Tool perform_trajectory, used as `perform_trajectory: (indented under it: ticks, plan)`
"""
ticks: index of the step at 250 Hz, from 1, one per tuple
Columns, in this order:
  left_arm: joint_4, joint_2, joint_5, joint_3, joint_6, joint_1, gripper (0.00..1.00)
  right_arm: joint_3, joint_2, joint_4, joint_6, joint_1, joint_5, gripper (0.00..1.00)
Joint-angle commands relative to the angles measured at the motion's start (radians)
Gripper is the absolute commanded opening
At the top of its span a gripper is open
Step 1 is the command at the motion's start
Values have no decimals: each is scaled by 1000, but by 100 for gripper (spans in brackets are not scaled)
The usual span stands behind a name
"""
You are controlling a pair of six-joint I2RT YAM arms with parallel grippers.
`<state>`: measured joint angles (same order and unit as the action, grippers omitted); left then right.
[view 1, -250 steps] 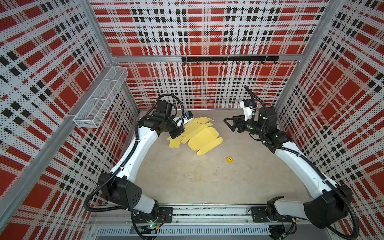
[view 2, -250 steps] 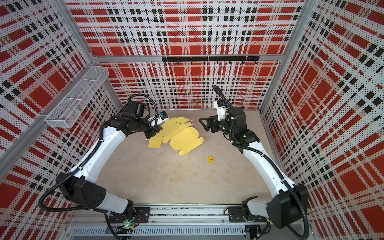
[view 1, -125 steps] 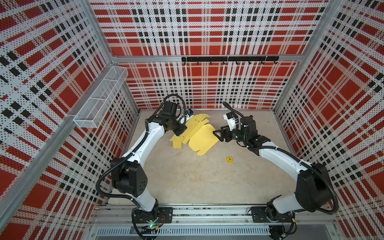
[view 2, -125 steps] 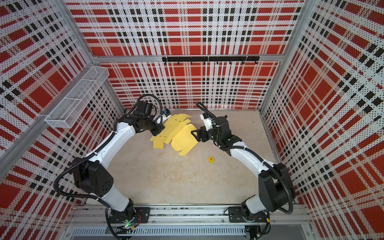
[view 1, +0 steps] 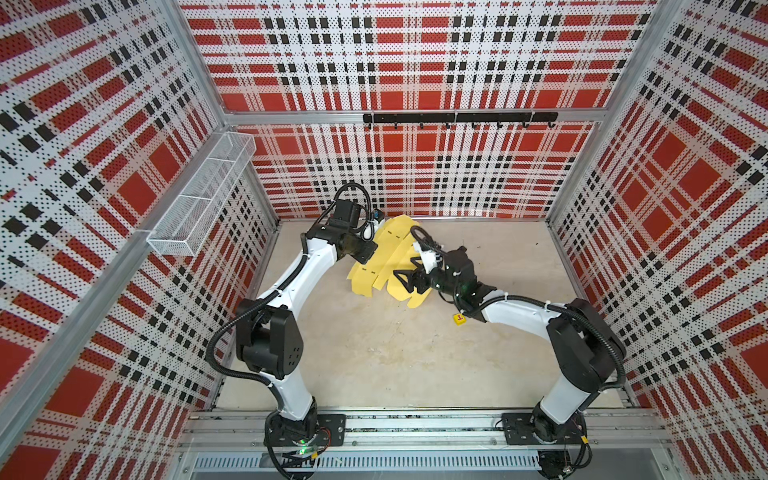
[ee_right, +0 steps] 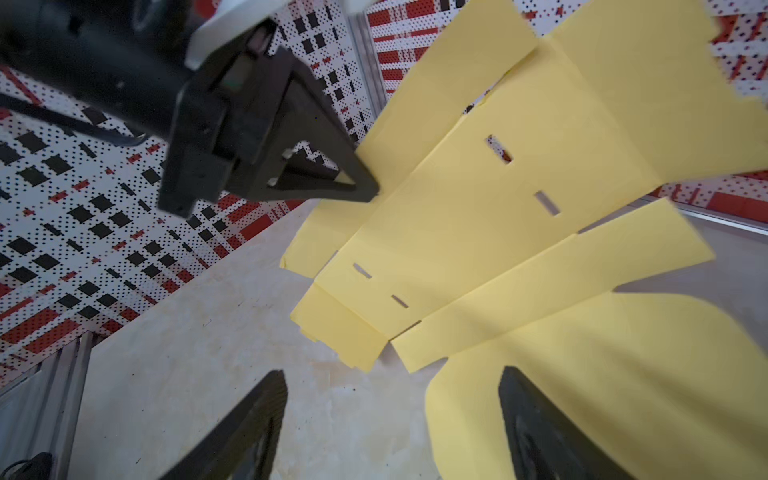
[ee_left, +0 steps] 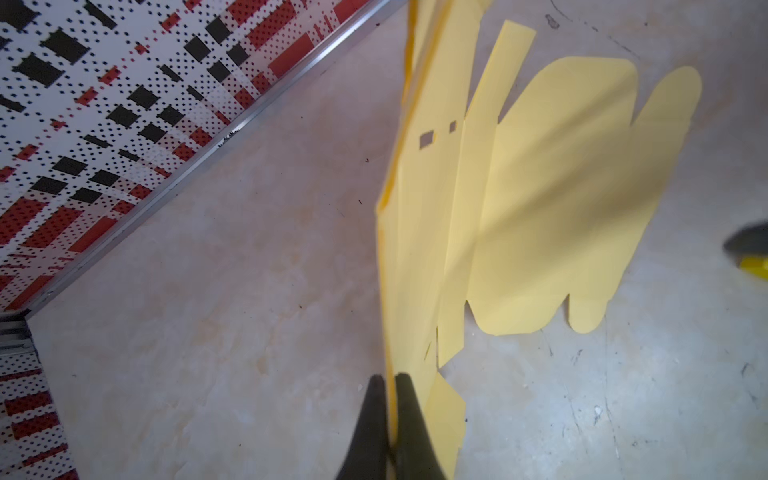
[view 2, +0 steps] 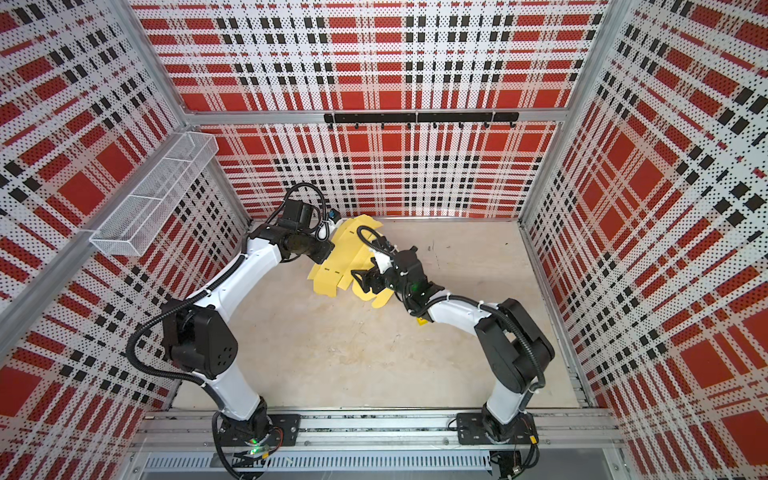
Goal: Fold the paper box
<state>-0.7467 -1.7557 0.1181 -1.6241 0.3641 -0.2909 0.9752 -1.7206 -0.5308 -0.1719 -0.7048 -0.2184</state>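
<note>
The black left end effector [ee_left: 388, 379] has its two fingers pinched together on one edge of the pale yellow, die-cut thin-cardboard paper box [ee_left: 540, 199]. The gripped panel stands tilted straight ahead of the fingertips, with two small rectangular slots [ee_left: 427, 140] farther out. To one side of the end effector, the sheet's round-cornered flaps [ee_left: 582, 316] lie on the mottled beige counter [ee_left: 228, 291]. On the other side runs a red-and-black plaid perforated wall [ee_left: 104, 124].

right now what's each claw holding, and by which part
The left claw pinches the paper box by the edge of a raised panel; the right claw is open, holding nothing.
</note>
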Motion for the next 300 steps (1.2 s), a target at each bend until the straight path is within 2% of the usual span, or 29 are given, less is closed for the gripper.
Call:
perform_trajectory:
  ticks: [1,111,124,130,166,300]
  plan:
    - [45,1,-3,-19,-119,-4,0,-56,-46,-285,77,-51,191,85]
    - [88,-28,104,-37,-330,-5,0,-39,-149,-380,285,-132,290,92]
    - [93,-29,101,-34,-339,-6,0,-22,-169,-382,296,-142,316,92]
    - [94,-28,104,-34,-342,-35,0,-16,-175,-385,296,-146,326,92]
    - [110,-30,131,-25,-374,-36,0,19,-223,-401,344,-167,372,93]
    - [150,0,129,3,-415,-63,0,97,-316,-436,423,-191,450,95]
